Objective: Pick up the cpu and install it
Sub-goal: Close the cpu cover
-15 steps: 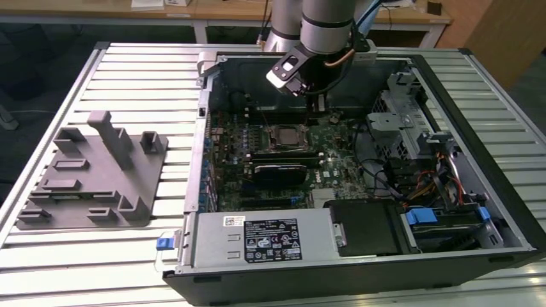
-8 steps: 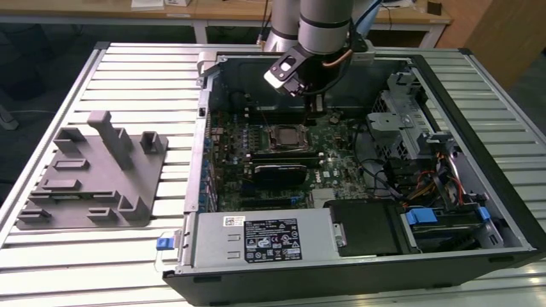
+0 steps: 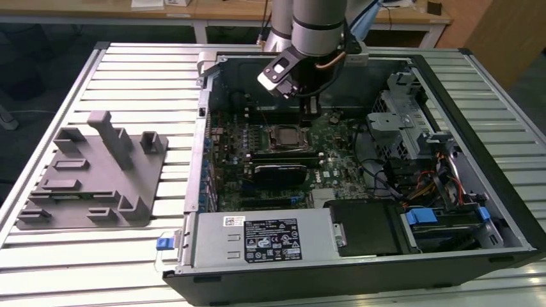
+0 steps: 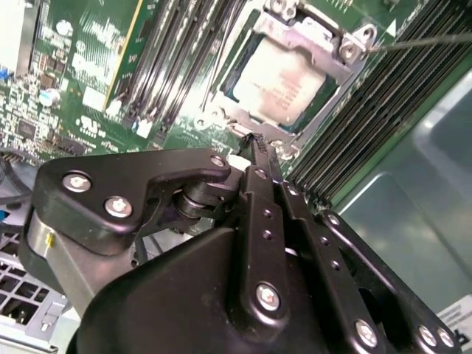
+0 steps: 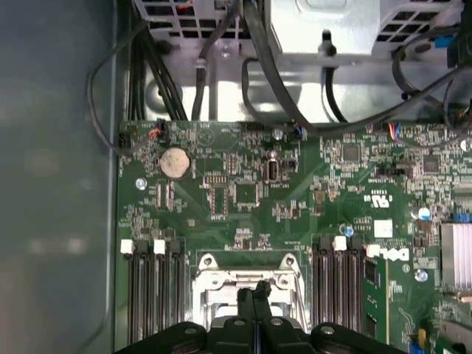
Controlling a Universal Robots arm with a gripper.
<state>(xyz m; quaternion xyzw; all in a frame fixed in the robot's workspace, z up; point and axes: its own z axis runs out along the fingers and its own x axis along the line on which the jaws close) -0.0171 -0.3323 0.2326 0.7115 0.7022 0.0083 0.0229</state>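
Seemingly you have the cpu (image 4: 284, 80) seated already.
Exterior view: your gripper (image 3: 307, 117) hovers just above the motherboard (image 3: 341, 160). Second wrist view: its fingers are together and empty, and the cpu lies inside the socket frame (image 4: 346, 48). First wrist view: you can't tell whether it is latched.

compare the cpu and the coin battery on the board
The cpu is square; the battery is round. The cpu sits inside a metal frame; the battery lies on open board. The cpu lies just past the gripper; the battery is farther off. Both are flat, pale metal, on the green board.
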